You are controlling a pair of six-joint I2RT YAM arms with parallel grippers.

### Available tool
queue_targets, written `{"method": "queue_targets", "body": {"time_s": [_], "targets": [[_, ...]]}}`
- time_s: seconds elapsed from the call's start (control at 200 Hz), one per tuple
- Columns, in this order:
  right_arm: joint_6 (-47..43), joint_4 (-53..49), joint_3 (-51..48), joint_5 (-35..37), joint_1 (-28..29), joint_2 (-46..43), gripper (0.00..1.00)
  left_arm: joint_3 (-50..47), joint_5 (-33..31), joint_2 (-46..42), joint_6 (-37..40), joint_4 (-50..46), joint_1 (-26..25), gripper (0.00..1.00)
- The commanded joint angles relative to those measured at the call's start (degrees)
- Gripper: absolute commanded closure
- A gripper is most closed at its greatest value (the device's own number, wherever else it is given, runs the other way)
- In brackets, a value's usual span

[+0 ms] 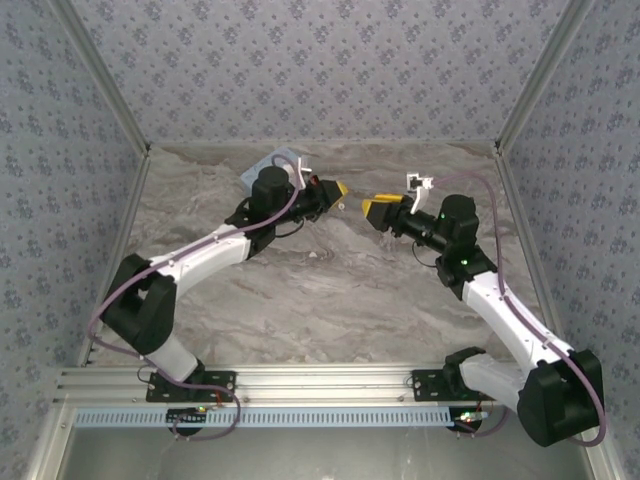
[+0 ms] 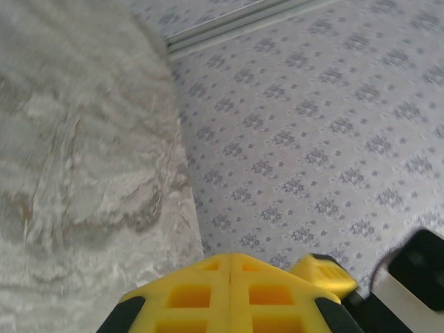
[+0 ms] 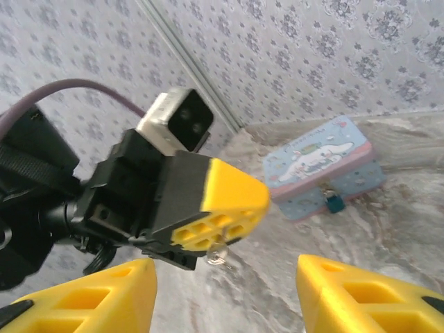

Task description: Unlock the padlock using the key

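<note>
**While the left fingers (image 3: pixel 232 198) pinch the key (image 3: pixel 218 257), the padlock (image 3: pixel 335 202) hangs at the tin box (image 3: pixel 322 163)**

Top view: both arms reach in over the marbled counter (image 1: pixel 330 290). The yellow left fingers (image 1: pixel 338 189) and the right fingers (image 1: pixel 375 208) point at each other, near but apart. The pale blue tin box (image 1: pixel 262 168) lies at the far left by the back wall, partly hidden behind the left wrist.

Left wrist view: the left fingers (image 2: pixel 208 295) are clenched, and their yellow pads meet along a thin seam at the bottom edge. Just to their right shows one yellow tip of the right fingers (image 2: pixel 322 274). Behind it are flowered wallpaper and the counter's edge.

Right wrist view: the right fingers (image 3: pixel 368 298) are released and spread wide, one in each bottom corner. Above the gap between them, the left fingers are closed on the key, a thin silvery sliver dangling under their tips. Beyond, the tin box lies flat on the counter near the wall. Its lid carries a white long-eared cartoon figure and a pink band, and its lettering is too small to read. The teal padlock, with its thin shackle, hangs against the box's front wall, well apart from the key
</note>
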Motion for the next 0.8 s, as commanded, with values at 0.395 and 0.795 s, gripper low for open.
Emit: {"method": "queue_targets", "body": {"time_s": [0.395, 0.795], "targets": [[16.9, 19.6, -0.2, -9.1, 1.5, 5.8, 0.44, 2.9, -1.1, -4.0, 15.4, 8.9, -2.6, 1.00], [17.3, 19.7, 0.9, -7.7, 4.2, 9.3, 0.53, 2.7, -1.9, -4.0, 14.7, 8.9, -2.7, 1.00]]}}
